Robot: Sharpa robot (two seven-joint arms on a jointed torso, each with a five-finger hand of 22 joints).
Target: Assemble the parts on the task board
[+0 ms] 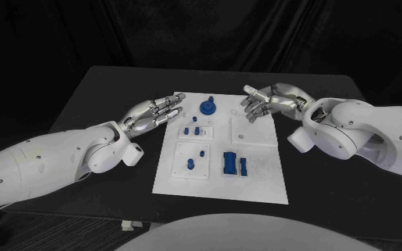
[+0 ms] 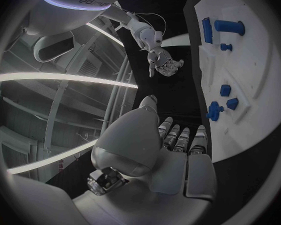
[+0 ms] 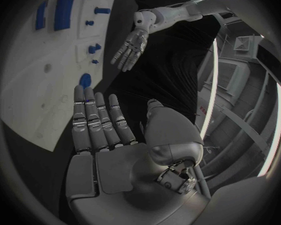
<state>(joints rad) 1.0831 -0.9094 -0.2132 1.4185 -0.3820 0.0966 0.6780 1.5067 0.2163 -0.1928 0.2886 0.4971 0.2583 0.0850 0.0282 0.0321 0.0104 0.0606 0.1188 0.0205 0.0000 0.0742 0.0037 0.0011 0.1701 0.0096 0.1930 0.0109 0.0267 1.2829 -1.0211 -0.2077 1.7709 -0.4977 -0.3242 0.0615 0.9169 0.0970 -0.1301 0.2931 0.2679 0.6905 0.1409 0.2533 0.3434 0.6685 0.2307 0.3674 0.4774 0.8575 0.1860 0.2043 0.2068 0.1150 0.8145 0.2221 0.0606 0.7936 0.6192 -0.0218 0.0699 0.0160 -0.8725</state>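
Observation:
The white task board lies in the middle of the black table. On it stand a round blue part with a peg, small blue pieces, a blue peg and two upright blue blocks. My left hand hovers at the board's left edge, fingers stretched out and apart, holding nothing. My right hand is over the board's far right corner, also empty. In the right wrist view its fingers lie straight beside the board. The left wrist view shows the left hand beside the board.
The black table runs bare around the board on both sides. A square inset plate with a small hole sits on the board's right half, below the right hand. Dark curtain behind the table.

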